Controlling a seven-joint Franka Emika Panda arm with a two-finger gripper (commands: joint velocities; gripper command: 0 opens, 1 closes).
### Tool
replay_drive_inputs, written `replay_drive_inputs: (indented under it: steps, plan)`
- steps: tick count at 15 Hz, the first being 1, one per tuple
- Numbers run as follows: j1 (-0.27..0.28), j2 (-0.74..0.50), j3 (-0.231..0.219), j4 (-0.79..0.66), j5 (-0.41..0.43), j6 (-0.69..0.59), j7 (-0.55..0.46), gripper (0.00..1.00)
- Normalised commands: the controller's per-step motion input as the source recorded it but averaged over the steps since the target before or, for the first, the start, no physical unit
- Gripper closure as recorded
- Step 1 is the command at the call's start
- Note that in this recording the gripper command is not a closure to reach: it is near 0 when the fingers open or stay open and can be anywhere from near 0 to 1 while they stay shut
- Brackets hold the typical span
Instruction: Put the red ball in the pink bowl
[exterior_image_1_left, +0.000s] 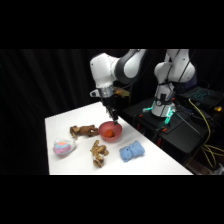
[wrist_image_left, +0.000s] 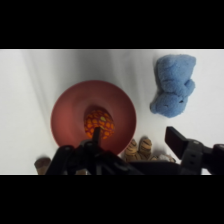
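Tool (wrist_image_left: 131, 136) above pink bowl (wrist_image_left: 67, 107); red ball (wrist_image_left: 99, 121) inside bowl.

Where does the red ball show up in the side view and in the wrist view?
Side view: the red ball lies inside the pink bowl at mid-table, under the end effector.
Wrist view: the ball sits at the bowl's bottom, lower centre of the picture.
Shared landmark: the blue plush toy beside the bowl.
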Motion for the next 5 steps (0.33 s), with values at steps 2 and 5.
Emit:
replay_drive_inputs:
  steps: [2,5]
  plan:
    - [0.128,-0.24,0.067,0.04,-0.048,0.02,0.09,0.0]
    - [0.141,-0.23,0.082,0.08,-0.149,-0.01,0.1,0.0]
